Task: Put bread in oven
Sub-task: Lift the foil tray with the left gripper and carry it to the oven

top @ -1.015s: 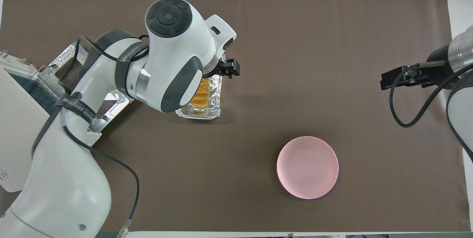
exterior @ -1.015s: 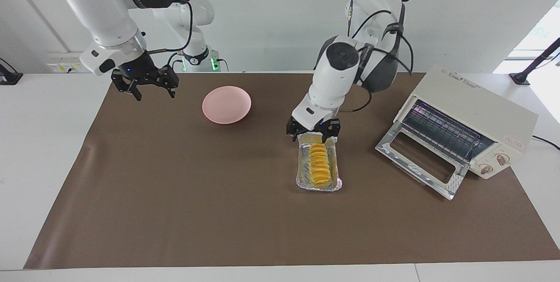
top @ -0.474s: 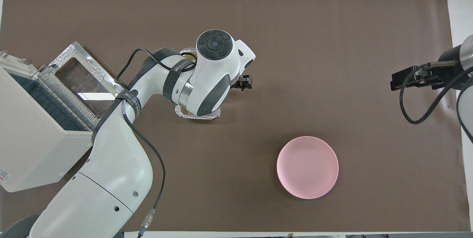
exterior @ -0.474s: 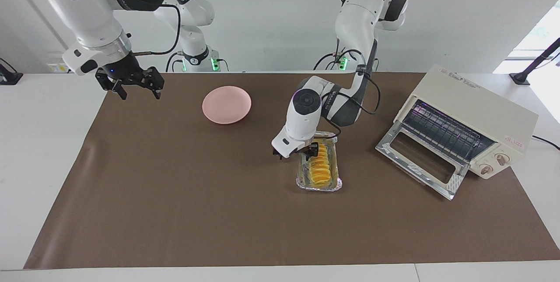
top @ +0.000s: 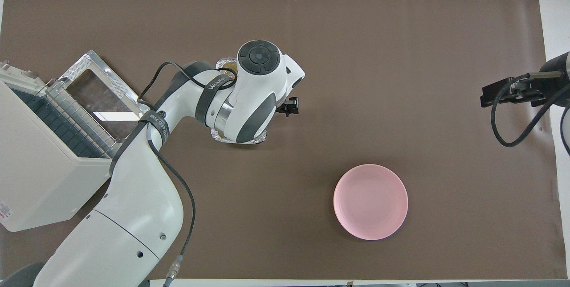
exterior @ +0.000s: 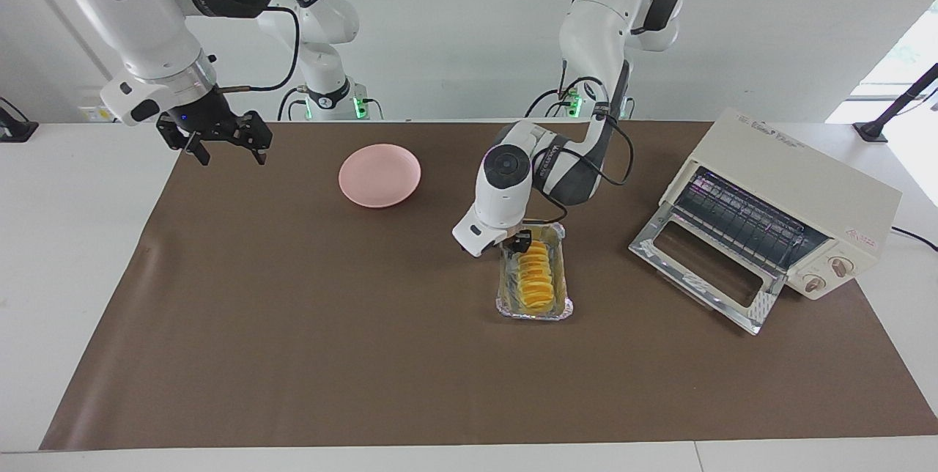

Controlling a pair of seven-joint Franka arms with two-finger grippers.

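On the counter [exterior: 293,355], the bread [exterior: 534,275] in its foil tray [exterior: 506,303] is judged light and soft, best gripped gently across its ridged sides; the left gripper [exterior: 517,243] is low at its robot-side end, jaw state not discernible, while the right gripper [exterior: 220,141] waits, jaws wide.

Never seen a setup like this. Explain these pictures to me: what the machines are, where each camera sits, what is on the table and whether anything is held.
These are two robot arms at a table, each ending in a two-finger gripper. One picture is taken from across the table, facing the robots; the other looks down from above their own end.

On the brown mat lie a pink plate, a foil tray with the bread in it, and the oven, its glass door dropped open.

The left gripper is down at the tray's end nearer the robots, at the bread; whether it grips the bread cannot be seen. The right gripper waits open in the air over the mat's edge at the right arm's end, holding nothing.
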